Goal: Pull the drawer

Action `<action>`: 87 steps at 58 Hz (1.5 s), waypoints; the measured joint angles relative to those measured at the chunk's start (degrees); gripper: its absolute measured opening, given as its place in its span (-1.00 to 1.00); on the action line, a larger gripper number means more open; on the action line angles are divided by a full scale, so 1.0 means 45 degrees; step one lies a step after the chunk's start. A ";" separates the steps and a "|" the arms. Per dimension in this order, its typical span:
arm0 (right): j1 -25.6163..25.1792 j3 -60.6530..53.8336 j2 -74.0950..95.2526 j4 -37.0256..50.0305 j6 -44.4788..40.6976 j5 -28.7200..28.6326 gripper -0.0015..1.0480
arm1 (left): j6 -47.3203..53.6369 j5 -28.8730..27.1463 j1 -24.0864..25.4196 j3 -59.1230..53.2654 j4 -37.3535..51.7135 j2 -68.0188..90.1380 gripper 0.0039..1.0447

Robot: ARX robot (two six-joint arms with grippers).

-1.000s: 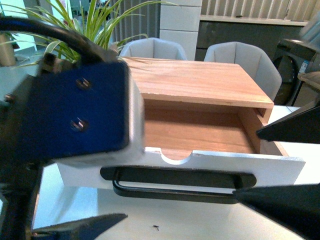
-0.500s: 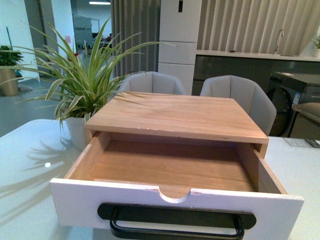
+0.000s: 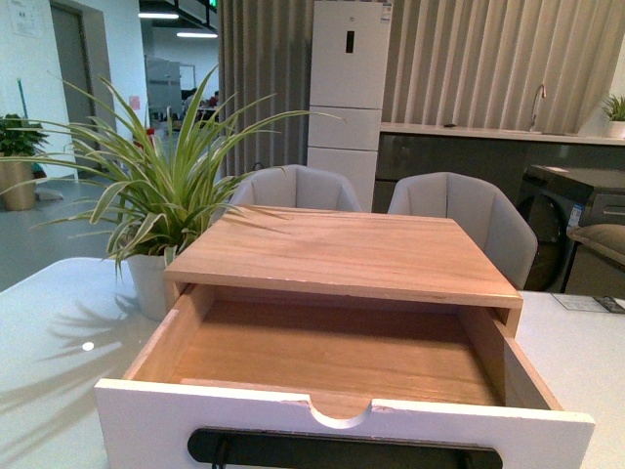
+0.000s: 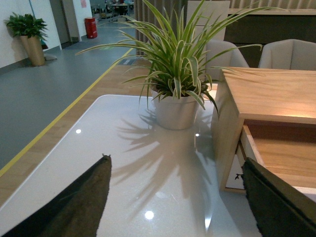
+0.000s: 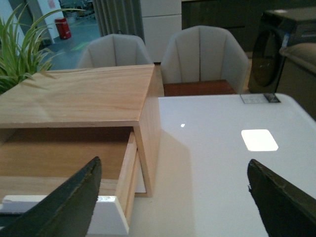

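Observation:
The drawer [image 3: 342, 425] stands pulled far out of its wooden cabinet [image 3: 342, 249] in the front view, with a white front, a half-round notch in the top edge and a black bar handle [image 3: 342, 451] at the frame's bottom. Its light wood inside is bare. Neither gripper shows in the front view. My left gripper [image 4: 180, 197] is open over the white table beside the cabinet's left side, holding nothing. My right gripper [image 5: 173, 197] is open by the drawer's right corner [image 5: 111, 212], also holding nothing.
A potted spider plant [image 3: 156, 195] stands on the white table [image 3: 49, 332] left of the cabinet. Two grey chairs [image 3: 459, 210] sit behind the table. A black appliance [image 3: 571, 220] is at the far right. Bare tabletop [image 5: 232, 177] lies right of the cabinet.
Two seconds ago both arms filled the front view near the handle; now they have drawn back out of it. The view sits slightly higher, and the drawer stays pulled out.

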 joint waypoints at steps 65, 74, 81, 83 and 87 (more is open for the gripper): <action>-0.1418 -0.2535 -0.6018 -0.3220 -0.0403 -0.1370 -0.96 | -0.0092 -0.0073 -0.0034 -0.1914 -0.4226 -0.6280 -0.95; -0.1418 -0.2535 -0.6047 -0.3230 -0.0403 -0.1370 -0.96 | -0.0092 -0.0078 -0.0034 -0.1914 -0.4265 -0.6319 -0.95; -0.1418 -0.2535 -0.6052 -0.3230 -0.0413 -0.1370 -0.95 | -0.0097 -0.0078 -0.0034 -0.1914 -0.4265 -0.6324 -0.85; -0.1418 -0.2535 -0.6052 -0.3230 -0.0408 -0.1370 -0.81 | -0.0097 -0.0078 -0.0034 -0.1914 -0.4265 -0.6324 -0.72; -0.1418 -0.2535 -0.6052 -0.3230 -0.0413 -0.1370 -0.59 | -0.0097 -0.0078 -0.0034 -0.1914 -0.4265 -0.6324 -0.48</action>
